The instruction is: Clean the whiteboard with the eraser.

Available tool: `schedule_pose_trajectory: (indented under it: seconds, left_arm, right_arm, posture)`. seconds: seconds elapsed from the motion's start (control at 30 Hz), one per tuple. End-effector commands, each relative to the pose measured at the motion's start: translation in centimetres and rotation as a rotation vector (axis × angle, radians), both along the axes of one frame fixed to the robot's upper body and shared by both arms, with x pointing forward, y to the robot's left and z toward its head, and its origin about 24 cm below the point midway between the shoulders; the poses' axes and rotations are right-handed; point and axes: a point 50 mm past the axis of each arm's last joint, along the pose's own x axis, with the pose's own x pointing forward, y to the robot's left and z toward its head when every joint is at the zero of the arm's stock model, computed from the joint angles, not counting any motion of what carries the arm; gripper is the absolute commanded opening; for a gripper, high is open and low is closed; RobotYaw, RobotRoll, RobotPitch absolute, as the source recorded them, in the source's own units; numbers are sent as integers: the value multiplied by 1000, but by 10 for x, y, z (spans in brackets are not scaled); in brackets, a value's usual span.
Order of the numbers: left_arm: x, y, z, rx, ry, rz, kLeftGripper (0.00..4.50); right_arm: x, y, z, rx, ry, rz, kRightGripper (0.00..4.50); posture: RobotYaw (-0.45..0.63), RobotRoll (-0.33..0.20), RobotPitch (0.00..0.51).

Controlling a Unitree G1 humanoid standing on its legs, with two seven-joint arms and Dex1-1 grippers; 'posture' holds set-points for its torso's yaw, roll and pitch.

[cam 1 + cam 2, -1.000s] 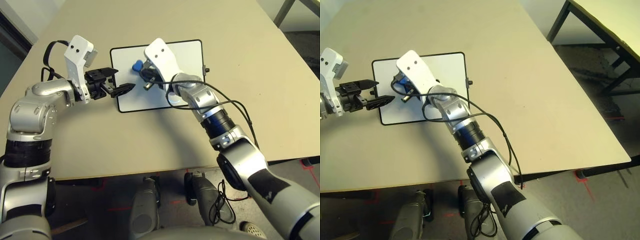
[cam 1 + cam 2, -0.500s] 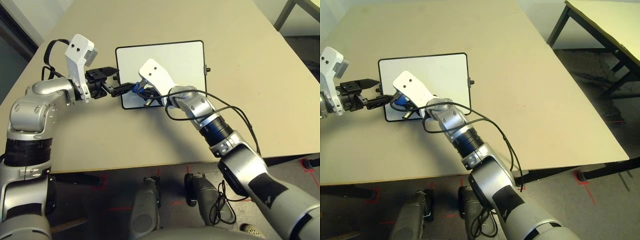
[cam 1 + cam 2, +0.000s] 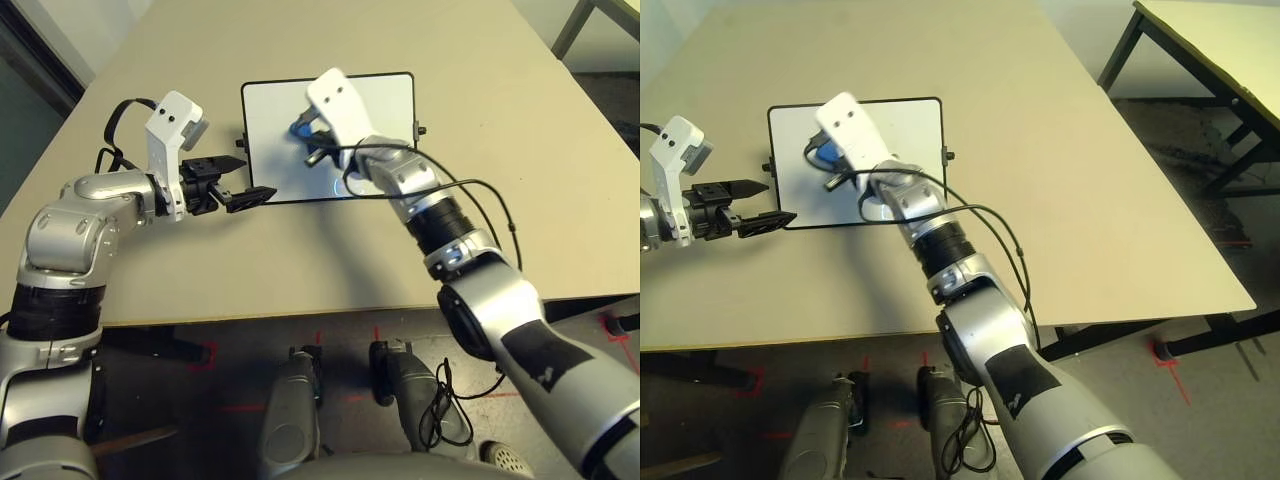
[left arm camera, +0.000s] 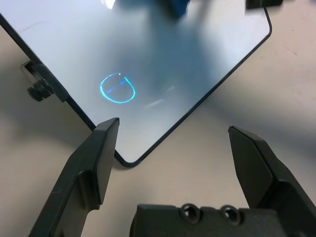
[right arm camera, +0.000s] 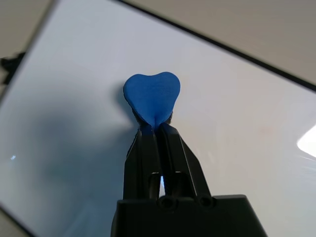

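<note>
The right end effector (image 5: 157,129), clenched on the eraser (image 5: 151,100), has swept from the near left corner of the whiteboard (image 3: 385,95) up toward its far left part, where the blue block now presses on the white surface. The left end effector (image 3: 236,181) has barely moved and hovers released just off the board's near left corner, over the counter (image 3: 500,200). The board appears higher in the head views than a second ago, but only because the camera's view has shifted. This suggests wiping is under way, with the board not steadied. The left wrist view shows clearly what the head views show only faintly by the right arm: a small blue ring-shaped mark (image 4: 117,89) on the near part of the board, which may be ink left to erase or only a reflection. The right wrist view shows the two fingers (image 5: 144,148) pinched close together on the eraser's narrow end.
</note>
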Motion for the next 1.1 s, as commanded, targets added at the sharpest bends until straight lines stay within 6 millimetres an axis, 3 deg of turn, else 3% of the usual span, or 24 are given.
schedule_pose_trajectory:
  seconds: [0.03, 0.4, 0.7, 1.1]
  left_arm:
    - [-1, -4, -4, 9, 20, -16, 4500]
    - [0, -6, -5, 3, 21, -20, 4500]
    - [-1, -7, -6, 3, 29, -24, 4500]
    - [-1, -9, -7, -5, 29, -26, 4500]
  right_arm:
    - [6, -13, -3, 20, 30, -65, 2]
    - [14, -45, 2, 43, 31, -190, 2]
    - [16, -66, -10, 14, 78, -254, 2]
    - [5, -40, -26, -19, 150, -149, 2]
  posture:
    - [14, 0, 259]
    - [10, 0, 263]
    - [5, 0, 271]
    - [10, 0, 271]
